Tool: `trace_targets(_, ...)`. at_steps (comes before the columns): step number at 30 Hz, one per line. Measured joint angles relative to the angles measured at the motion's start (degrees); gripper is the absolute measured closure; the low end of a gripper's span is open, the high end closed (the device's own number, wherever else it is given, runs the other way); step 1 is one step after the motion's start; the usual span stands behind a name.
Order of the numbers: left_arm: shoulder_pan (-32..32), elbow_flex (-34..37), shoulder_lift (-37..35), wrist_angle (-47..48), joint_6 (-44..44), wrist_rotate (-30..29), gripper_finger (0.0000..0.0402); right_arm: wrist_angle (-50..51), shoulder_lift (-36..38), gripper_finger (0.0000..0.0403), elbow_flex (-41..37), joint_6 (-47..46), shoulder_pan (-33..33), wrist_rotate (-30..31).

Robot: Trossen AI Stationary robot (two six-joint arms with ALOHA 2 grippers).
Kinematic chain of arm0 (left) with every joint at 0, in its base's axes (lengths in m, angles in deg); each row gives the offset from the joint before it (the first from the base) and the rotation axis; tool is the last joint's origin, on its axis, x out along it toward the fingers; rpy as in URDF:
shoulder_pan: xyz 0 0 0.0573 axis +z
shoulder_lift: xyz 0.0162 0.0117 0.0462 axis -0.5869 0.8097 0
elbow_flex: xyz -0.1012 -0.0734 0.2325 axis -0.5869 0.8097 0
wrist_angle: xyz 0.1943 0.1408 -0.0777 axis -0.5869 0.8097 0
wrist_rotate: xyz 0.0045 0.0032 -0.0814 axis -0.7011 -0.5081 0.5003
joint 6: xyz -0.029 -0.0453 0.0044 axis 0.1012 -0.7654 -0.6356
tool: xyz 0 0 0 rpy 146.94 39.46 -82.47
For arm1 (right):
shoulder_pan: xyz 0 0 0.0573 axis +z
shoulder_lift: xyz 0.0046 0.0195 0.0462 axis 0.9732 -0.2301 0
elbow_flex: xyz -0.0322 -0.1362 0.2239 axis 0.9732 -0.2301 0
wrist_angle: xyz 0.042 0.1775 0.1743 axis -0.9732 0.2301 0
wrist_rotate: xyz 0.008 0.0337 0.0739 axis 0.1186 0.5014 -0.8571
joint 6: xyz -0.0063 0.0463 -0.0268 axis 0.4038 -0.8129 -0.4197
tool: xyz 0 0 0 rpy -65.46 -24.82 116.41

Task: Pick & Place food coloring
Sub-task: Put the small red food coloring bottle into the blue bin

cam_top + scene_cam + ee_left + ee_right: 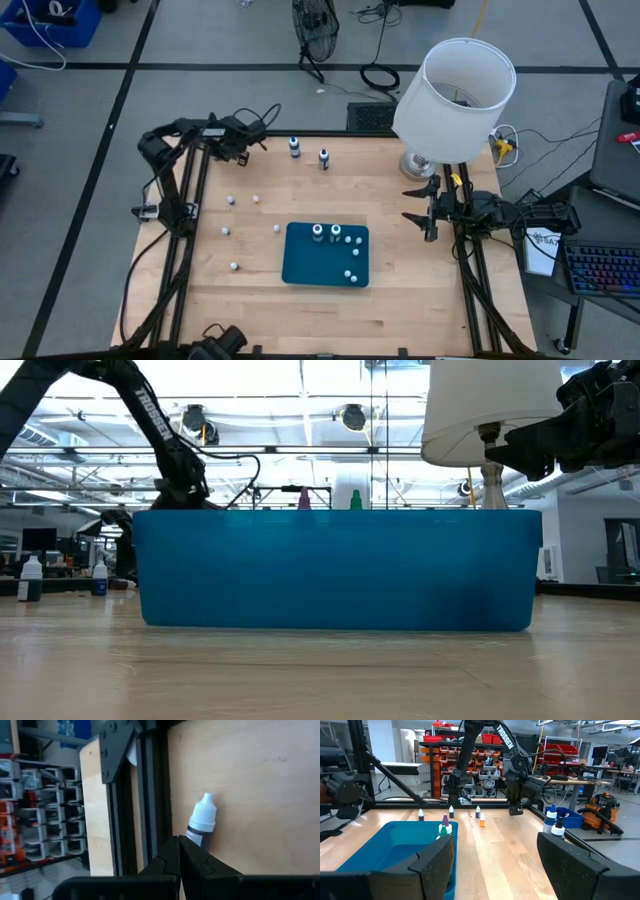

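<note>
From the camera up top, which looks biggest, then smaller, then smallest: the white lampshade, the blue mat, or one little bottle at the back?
1. Lampshade, though it stands nearer the camera.
2. Blue mat.
3. Little bottle.

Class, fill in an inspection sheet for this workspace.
Surface: wooden table, no spills seen.
Job's things: two food coloring bottles at the table's far side; two more in the blue tray; small white-capped ones scattered.
Clutter: lamp.
Grippers: left gripper fingers shut, empty, a bottle just beyond; right gripper open, near the lamp.
Cables: black coil on the floor.
Surroundings: fan, keyboard.
</note>
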Motion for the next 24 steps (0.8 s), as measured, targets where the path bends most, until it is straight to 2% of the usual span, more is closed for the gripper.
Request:
trace_targets(5,0.1,-1.4,2.2,1.6,0.0,-0.1,0.0399,0.0,0.0,0.0129,0.0,0.0,0.0,0.0)
trace_targets(12,2.4,-3.6,2.5,0.6,4.0,12.9,0.0400,0.0,0.0,0.0132,0.0,0.0,0.0,0.0)
trace_targets(15,2.9,-3.8,2.1,-0.5,6.1,16.5,0.0400,0.0,0.0,0.0132,0.0,0.0,0.0,0.0)
trace_targets(21,2.6,-3.7,0.9,-0.6,9.4,15.7,0.0397,0.0,0.0,0.0129,0.0,0.0,0.0,0.0)
trace_targets(24,1.7,-3.7,-1.6,0.7,7.4,9.2,0.0400,0.0,0.0,0.0130,0.0,0.0,0.0,0.0)
